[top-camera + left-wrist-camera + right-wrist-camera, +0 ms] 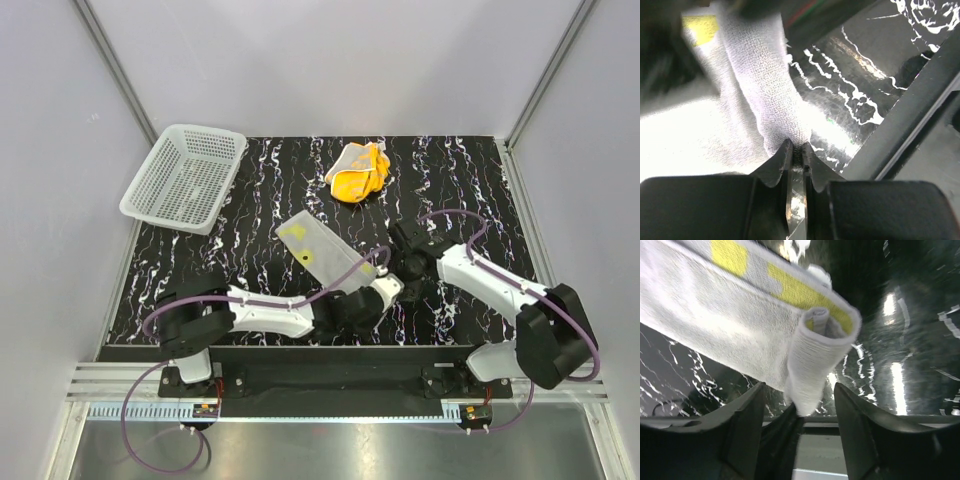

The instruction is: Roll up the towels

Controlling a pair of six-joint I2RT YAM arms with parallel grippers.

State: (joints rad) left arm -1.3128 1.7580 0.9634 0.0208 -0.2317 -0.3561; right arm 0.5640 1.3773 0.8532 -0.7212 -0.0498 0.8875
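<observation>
Pale towel [318, 250], yellow patches; orange towel [360, 172]; table [455, 180] black, white veins.

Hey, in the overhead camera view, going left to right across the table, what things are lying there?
white mesh basket → pale towel with yellow patches → orange towel, going by their middles, since the two towels partly share the same stretch.
</observation>
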